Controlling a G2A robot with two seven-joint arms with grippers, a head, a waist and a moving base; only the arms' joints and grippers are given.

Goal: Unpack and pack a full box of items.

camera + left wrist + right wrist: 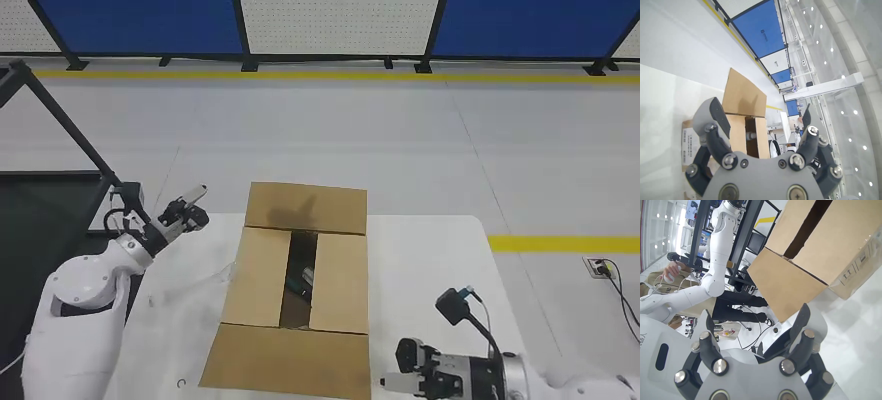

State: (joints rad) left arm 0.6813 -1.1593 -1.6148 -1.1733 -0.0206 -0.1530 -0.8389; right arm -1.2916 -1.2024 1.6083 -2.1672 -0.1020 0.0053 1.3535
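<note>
A brown cardboard box (290,290) stands mid-table, its far and near end flaps folded outward and its two long flaps lying nearly closed over the top. Through the dark slot between them, items (300,278) show inside, too dim to name. My left gripper (188,206) hangs open and empty above the table's far left corner, left of the box (745,106). My right gripper (400,382) stands open and empty at the near edge, just right of the box's near flap (785,289).
The white table (430,270) has bare room right of the box. A clear plastic sheet (195,285) lies on the left part of the table. A black frame (70,130) rises at the far left beside the table.
</note>
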